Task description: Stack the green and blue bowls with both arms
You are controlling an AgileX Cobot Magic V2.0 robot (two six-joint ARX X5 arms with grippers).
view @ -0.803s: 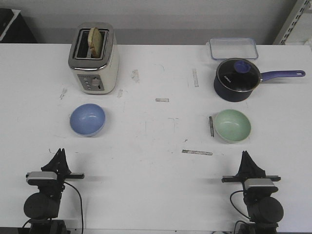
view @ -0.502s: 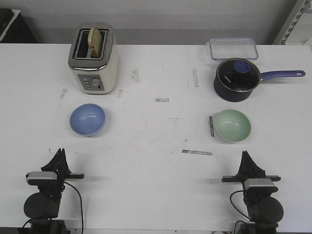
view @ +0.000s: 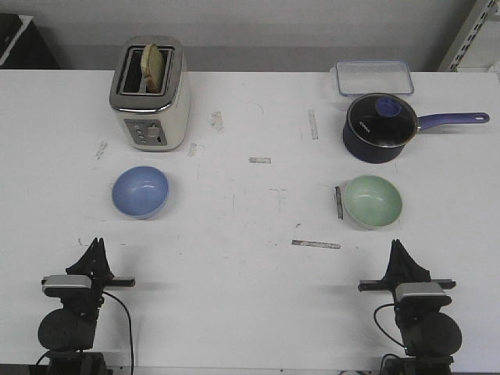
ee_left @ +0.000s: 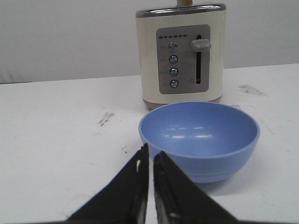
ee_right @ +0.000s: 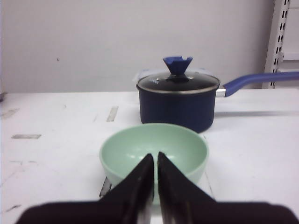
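The periwinkle blue bowl [view: 141, 191] sits upright on the left of the white table; it also shows in the left wrist view [ee_left: 200, 138]. The pale mint green bowl [view: 373, 201] sits on the right and shows in the right wrist view [ee_right: 154, 151]. My left gripper [view: 96, 244] is near the front edge, short of the blue bowl and a little to its left, jaws shut and empty [ee_left: 151, 154]. My right gripper [view: 397, 246] is near the front edge, short of the green bowl, jaws shut and empty [ee_right: 155, 157].
A cream toaster [view: 151, 94] with a slice of bread stands behind the blue bowl. A dark lidded saucepan [view: 380, 129] with a purple handle stands behind the green bowl, a clear container [view: 374, 77] behind it. Tape strips mark the table [view: 234, 226].
My right arm has risen slightly. The left arm and both bowls have not moved.
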